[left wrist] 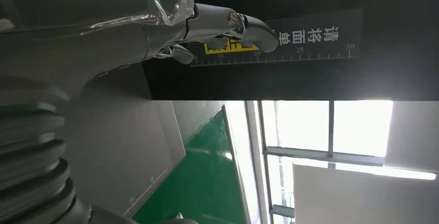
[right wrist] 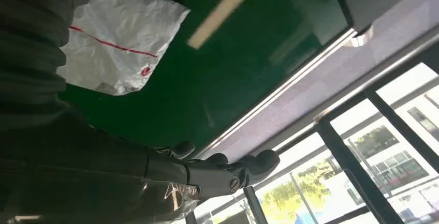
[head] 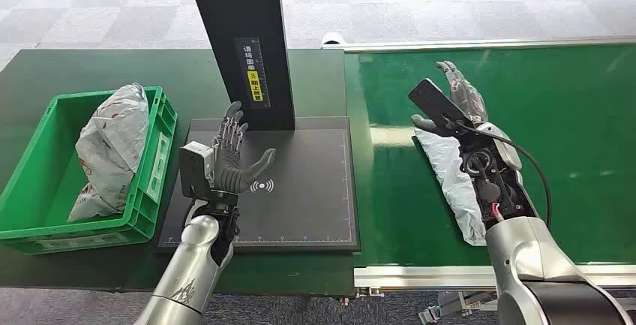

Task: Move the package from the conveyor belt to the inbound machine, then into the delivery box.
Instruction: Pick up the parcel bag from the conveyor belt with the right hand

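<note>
From the head view, the package (head: 454,182), a crumpled white plastic bag, lies on the green conveyor belt (head: 570,152) near the belt's left edge, just beside the black scanning plate of the inbound machine (head: 300,190). The right hand (head: 454,100) hovers over the package's far end, fingers stretched forward and apart, gripping nothing, while the forearm covers much of the bag's right side. Green belt lies bare to the right of that arm. The left hand (head: 232,156) stands over the plate's left part, fingers spread wide and pointing toward the machine's black post (head: 240,40); it holds nothing. At the far left a green delivery box (head: 154,167) sits against the plate's left edge, with another white bag (head: 109,148) leaning inside it.

At the left wrist, the left hand's fingers (left wrist: 248,27) reach close to the post's face, near a yellow label (left wrist: 217,48) and a printed ruler scale; whether they touch it cannot be told. The plate's corner and the belt edge show beyond.

At the right wrist, the package (right wrist: 121,38) shows a red stripe and small red mark, unseen from the head. The right hand's fingers (right wrist: 228,169) are well apart from the bag, above bare belt, with the belt's metal side rail (right wrist: 290,84) beyond.
</note>
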